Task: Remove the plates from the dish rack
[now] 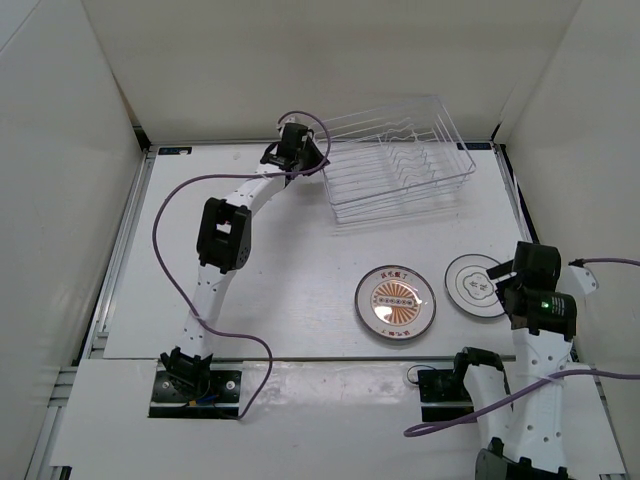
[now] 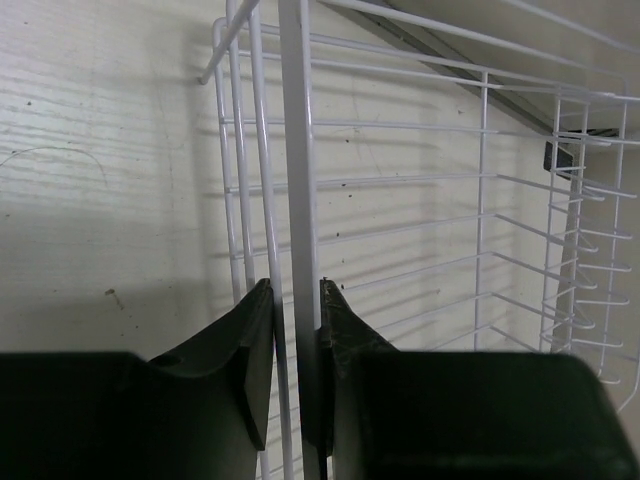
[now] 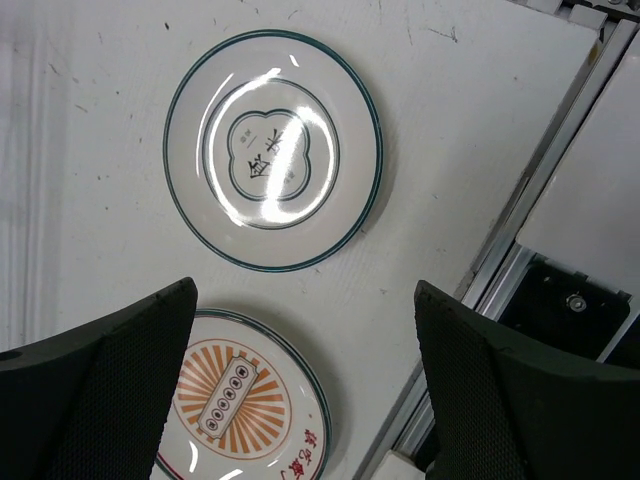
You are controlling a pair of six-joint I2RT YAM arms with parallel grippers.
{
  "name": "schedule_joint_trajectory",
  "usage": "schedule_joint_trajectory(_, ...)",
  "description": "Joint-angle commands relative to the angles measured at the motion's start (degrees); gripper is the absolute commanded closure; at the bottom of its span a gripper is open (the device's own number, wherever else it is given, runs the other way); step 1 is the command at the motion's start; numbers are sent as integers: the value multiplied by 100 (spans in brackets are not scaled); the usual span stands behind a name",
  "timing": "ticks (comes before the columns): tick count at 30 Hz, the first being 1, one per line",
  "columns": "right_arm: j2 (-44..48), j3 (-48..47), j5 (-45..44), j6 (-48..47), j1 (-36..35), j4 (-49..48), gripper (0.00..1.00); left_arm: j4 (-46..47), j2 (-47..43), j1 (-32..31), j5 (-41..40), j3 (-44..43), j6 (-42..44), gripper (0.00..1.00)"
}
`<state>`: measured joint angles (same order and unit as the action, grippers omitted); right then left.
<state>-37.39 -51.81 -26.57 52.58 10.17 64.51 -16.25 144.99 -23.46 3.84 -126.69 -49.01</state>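
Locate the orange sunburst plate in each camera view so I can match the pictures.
Top external: the orange plate lies right of centre, nearer the arm bases than the dish rack.
Left wrist: not in it; only rack wires and the left gripper show.
Right wrist: the orange plate is at the bottom edge, left of centre, partly cut off.
Shared landmark: the white ringed plate, close beside it without touching.

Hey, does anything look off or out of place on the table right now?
The left gripper is clamped on a side wire of the empty dish rack, which sits skewed to the table edge. The orange sunburst plate and white ringed plate lie flat on the table, apparently undamaged.
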Motion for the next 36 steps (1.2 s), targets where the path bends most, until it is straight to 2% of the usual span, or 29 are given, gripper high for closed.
schedule_joint_trajectory(1,-146,-224,20,-362,28,-123,10,553,205,-132,960,180,-57,96)
schedule_joint_trajectory(6,-269,-198,46,-617,37,-237,10,632,118,-194,1601,425,321,99)
schedule_joint_trajectory(9,-304,-180,64,-678,55,-272,10,597,47,-229,1594,479,427,99)
schedule_joint_trajectory(12,-313,-136,82,-714,55,-325,10,369,204,-255,1576,172,437,99)
schedule_joint_trajectory(15,-313,-127,108,-784,72,-351,10,342,267,-308,1524,66,331,93)
schedule_joint_trajectory(17,-304,-110,82,-784,90,-369,10,307,293,-325,1497,48,252,93)
schedule_joint_trajectory(21,-269,-118,64,-810,99,-369,10,263,293,-369,1384,57,156,81)
schedule_joint_trajectory(24,-243,-110,38,-837,108,-387,10,324,311,-387,1112,92,-116,75)
schedule_joint_trajectory(32,-251,-206,20,-995,108,-413,10,720,328,-422,618,259,-1152,67)
schedule_joint_trajectory(34,-243,-329,11,-1223,116,-491,10,947,328,-431,610,346,-1242,59)
schedule_joint_trajectory(35,-243,-425,3,-1302,108,-527,10,1148,285,-414,662,452,-1260,47)
schedule_joint_trajectory(36,-243,-478,11,-1459,116,-614,10,1203,250,-413,697,574,-1242,43)
